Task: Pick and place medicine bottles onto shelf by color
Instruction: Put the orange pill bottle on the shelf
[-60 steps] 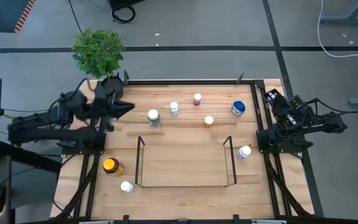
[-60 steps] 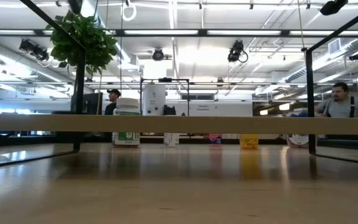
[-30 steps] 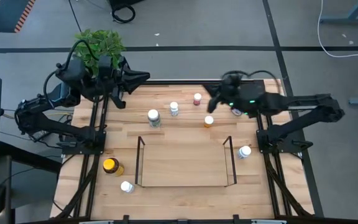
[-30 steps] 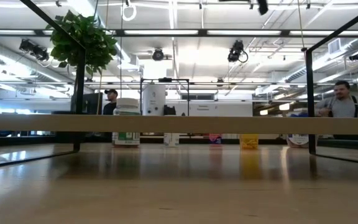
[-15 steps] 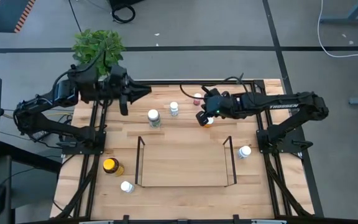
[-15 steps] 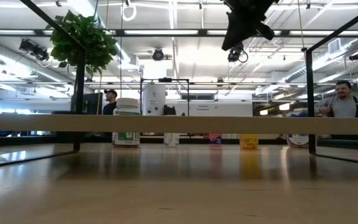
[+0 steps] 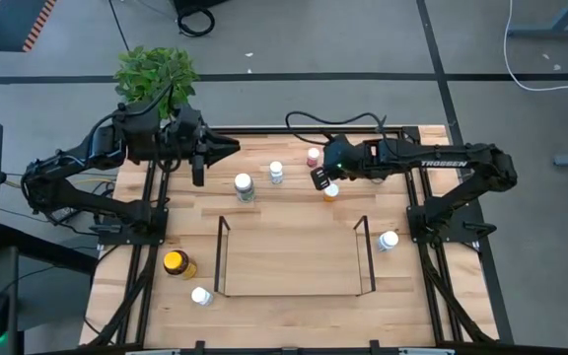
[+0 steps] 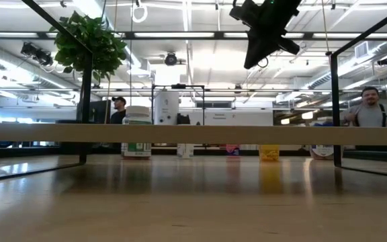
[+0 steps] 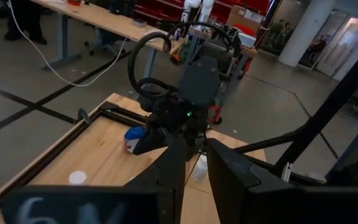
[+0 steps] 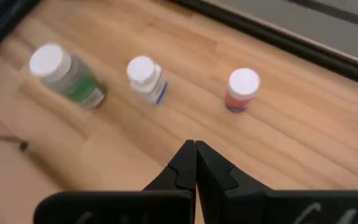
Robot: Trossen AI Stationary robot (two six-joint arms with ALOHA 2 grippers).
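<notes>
Several medicine bottles stand upright on their bases on the wooden table. A green-labelled bottle [image 7: 244, 185], a white one [image 7: 276, 173], a red one [image 7: 313, 156] and an orange one [image 7: 331, 191] stand in the far row. The black wire shelf [image 7: 294, 258] stands mid-table. My right gripper [image 7: 316, 178] is shut and empty. It hangs high over the table beside the orange bottle, and it shows at the top of the low view [image 8: 267, 30]. My left gripper [image 7: 223, 149] hovers at the far left, narrowly open and empty. The blue-capped bottle [image 9: 132, 138] stands behind my right arm.
An amber yellow-lidded jar [image 7: 176, 263] and a white-capped bottle [image 7: 201, 296] stand left of the shelf. Another white-capped bottle [image 7: 390, 240] stands to its right. A potted plant [image 7: 156, 79] sits at the far left corner. People stand in the room beyond the table [image 8: 371, 111].
My right gripper has swung from the far right toward the table's left and come down, and it now hangs by the orange bottle. My left gripper has moved a little upward. No bottle has moved.
</notes>
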